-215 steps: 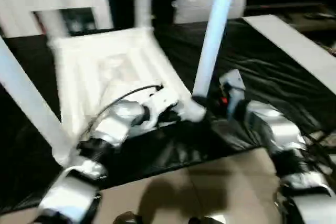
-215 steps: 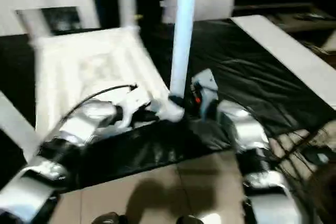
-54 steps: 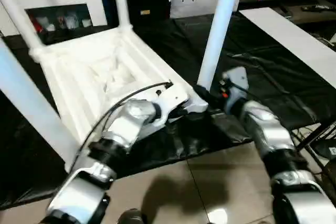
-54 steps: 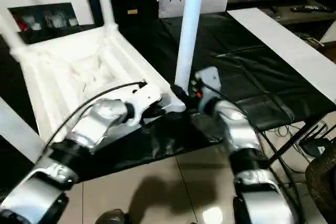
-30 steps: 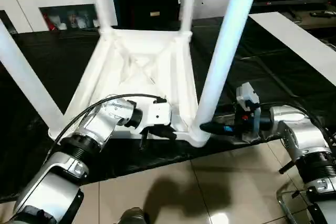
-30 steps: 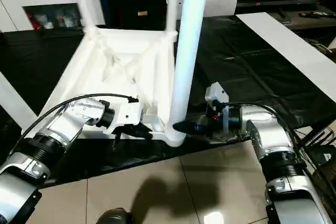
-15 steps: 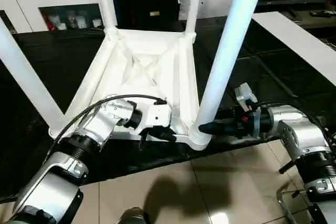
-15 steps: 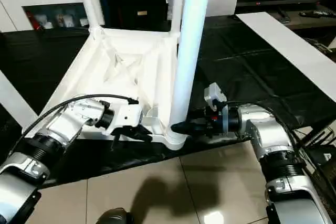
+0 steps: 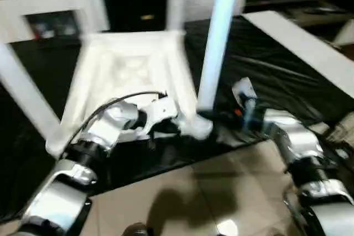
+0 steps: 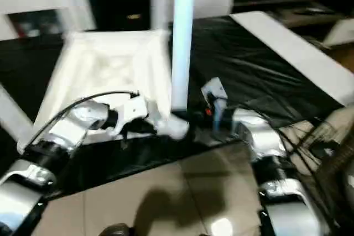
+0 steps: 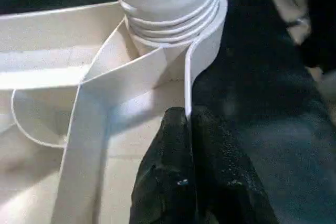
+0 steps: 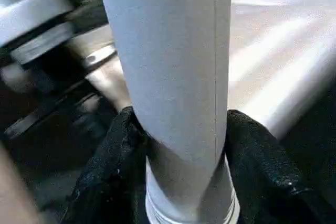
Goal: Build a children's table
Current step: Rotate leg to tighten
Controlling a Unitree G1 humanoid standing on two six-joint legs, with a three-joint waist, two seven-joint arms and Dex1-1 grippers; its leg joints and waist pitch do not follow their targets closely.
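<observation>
Two black-fingered grippers work at one corner of the white plastic children's table (image 9: 133, 75), which lies upside down on a black sheet (image 9: 276, 75) with its ribbed underside facing up and its tubular legs rising from the corner sockets. The left gripper (image 11: 188, 129) has its black fingers (image 11: 168, 182) pressed together on the thin white rim wall of the table, just beside the round corner socket (image 11: 173, 30) nearest the robot. That socket shows several stacked rings where the leg enters it. The right gripper (image 12: 178, 145) pinches the long white tubular leg (image 9: 217, 42) standing in the same socket, one black finger (image 12: 113, 166) on each side of the tube, low on the leg and just above its ringed base. The leg stands nearly upright. Beyond the table, on the far side from the robot, stands a white cabinet (image 9: 50, 4) with dark compartments. A long white board (image 9: 298, 42) lies on the black sheet, well apart from the table on the right arm's side. Tan floor tiles (image 9: 210, 192) lie between the sheet and the robot.
</observation>
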